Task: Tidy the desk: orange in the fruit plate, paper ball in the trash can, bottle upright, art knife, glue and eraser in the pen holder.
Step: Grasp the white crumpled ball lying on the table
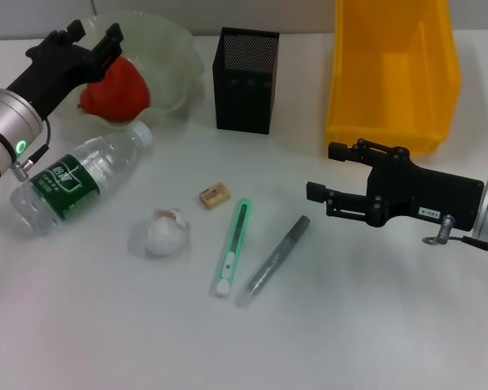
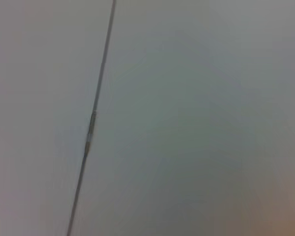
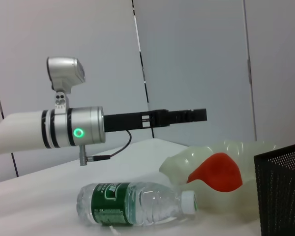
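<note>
Lower centre of the frame, one art knife [image 1: 232, 247] and one glue [image 1: 272, 260] lie parallel, long axes slanting up-right, leftward of the nearer right gripper [image 1: 324, 172], jaws apart. Upper left, the left gripper [image 1: 96, 36], jaws apart, hangs above one orange [image 1: 118, 93] in the fruit plate [image 1: 175, 57].
</note>
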Tool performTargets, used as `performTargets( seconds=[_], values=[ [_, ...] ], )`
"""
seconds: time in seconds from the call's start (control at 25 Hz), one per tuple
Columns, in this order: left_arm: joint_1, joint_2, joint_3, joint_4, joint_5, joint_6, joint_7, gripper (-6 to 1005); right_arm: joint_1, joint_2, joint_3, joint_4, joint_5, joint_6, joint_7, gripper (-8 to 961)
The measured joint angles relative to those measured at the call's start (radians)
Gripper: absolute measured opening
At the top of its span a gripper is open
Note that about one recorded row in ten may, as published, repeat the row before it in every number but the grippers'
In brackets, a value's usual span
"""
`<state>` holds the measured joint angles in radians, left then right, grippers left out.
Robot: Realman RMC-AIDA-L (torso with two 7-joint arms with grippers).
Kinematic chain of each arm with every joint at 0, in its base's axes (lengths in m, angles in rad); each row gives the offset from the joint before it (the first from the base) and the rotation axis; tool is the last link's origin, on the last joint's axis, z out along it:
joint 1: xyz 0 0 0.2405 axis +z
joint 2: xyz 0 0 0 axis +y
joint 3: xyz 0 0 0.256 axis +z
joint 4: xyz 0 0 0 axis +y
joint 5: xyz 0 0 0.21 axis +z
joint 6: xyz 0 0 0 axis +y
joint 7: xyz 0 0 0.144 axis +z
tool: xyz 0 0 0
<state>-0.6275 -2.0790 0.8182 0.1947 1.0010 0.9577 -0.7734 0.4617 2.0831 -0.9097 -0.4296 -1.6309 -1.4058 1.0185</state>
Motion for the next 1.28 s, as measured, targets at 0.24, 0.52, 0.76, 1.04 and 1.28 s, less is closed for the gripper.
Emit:
performTargets(
  seconds=[0.24,0.52,0.76,1.04,1.28],
  values=[
    [0.042,0.016,0.118,0.067,0.052,0.143,-0.166,742,0.000,0.000,0.013,-0.003,0.000,0.012,0.000,784],
    [0.143,0.051,0.211,0.232,0.237,0.403,-0.390,810,0.004,-0.003,0.037,-0.006,0.000,0.005,0.001,783],
    [0.174,0.081,0.205,0.239,0.349,0.538,-0.401,809,0.024,-0.004,0.028,-0.008,-0.002,-0.001,0.011,783],
    [0.203,0.113,0.206,0.254,0.543,0.643,-0.352,809,0.041,-0.006,0.011,-0.008,-0.011,-0.010,0.012,783],
    [0.209,0.114,0.206,0.267,0.595,0.663,-0.315,809,0.055,-0.008,-0.002,-0.007,-0.026,-0.010,0.021,783]
  ],
)
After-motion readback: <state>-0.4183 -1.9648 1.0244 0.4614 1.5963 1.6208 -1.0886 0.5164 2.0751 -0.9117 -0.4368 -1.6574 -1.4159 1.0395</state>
